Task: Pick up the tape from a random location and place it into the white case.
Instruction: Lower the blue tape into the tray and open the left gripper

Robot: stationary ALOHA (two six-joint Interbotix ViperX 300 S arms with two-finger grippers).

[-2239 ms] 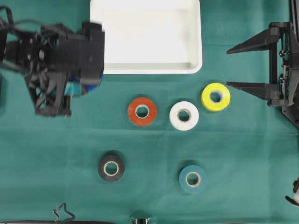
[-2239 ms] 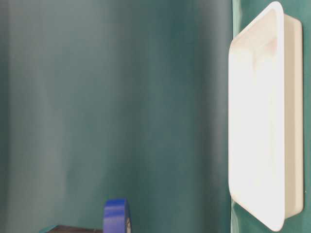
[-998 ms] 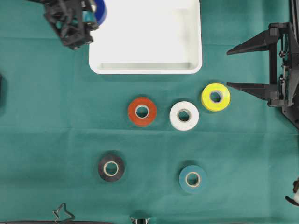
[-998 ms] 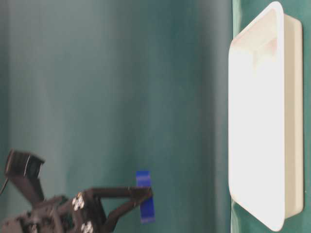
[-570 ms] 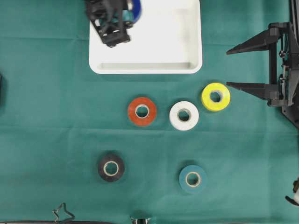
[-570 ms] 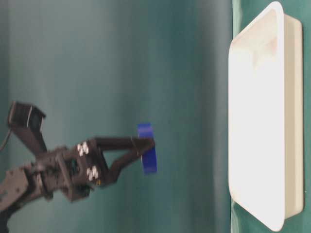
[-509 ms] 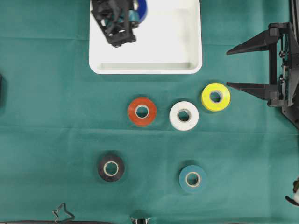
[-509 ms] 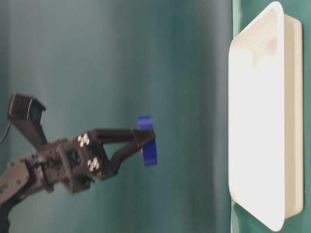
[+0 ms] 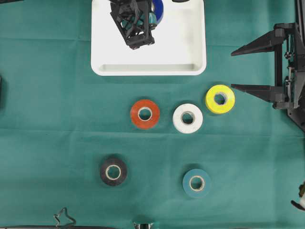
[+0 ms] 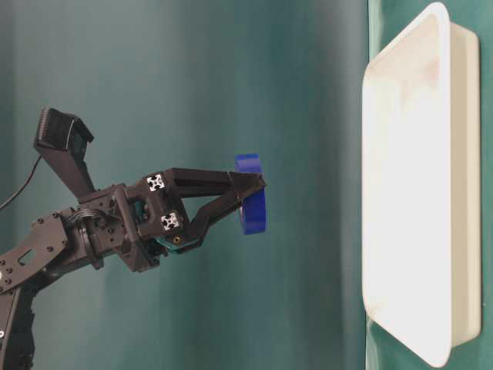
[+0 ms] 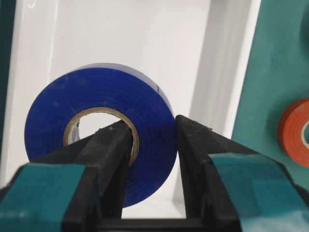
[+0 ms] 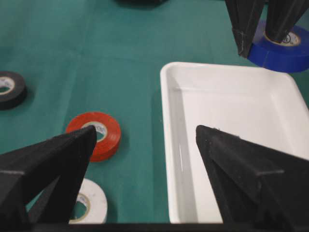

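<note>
A desk covered in green cloth (image 9: 47, 95) holds a shallow white case (image 9: 190, 69) near its far edge. The left pincer (image 9: 143, 19) hangs above the case, clamped on a roll of blue tape (image 11: 104, 130). In the left wrist view one finger passes through the roll's cardboard core and the other presses the outer face, so the grip pinches one wall of the ring. The table-level view shows the roll held clear of the case floor, not yet touching it. In the right wrist view it hangs over the far part of the case.

The right pincer (image 9: 252, 67) sits well apart at the right side of the desk, its fingers spread wide and holding nothing.

Five other rolls lie flat on the cloth: an orange roll (image 9: 145, 114), a white roll (image 9: 188, 118), a yellow roll (image 9: 220, 99), a black roll (image 9: 113, 172) and a teal roll (image 9: 197, 183).

The blue tape looks light and stiff, a firm ring that keeps its shape under the squeeze. Its glossy vinyl side is likely somewhat slick, so pinching through the core across one wall seems the surest hold. It should not break if let fall, though on edge it could roll; the raised rim of the case would probably stop it.
</note>
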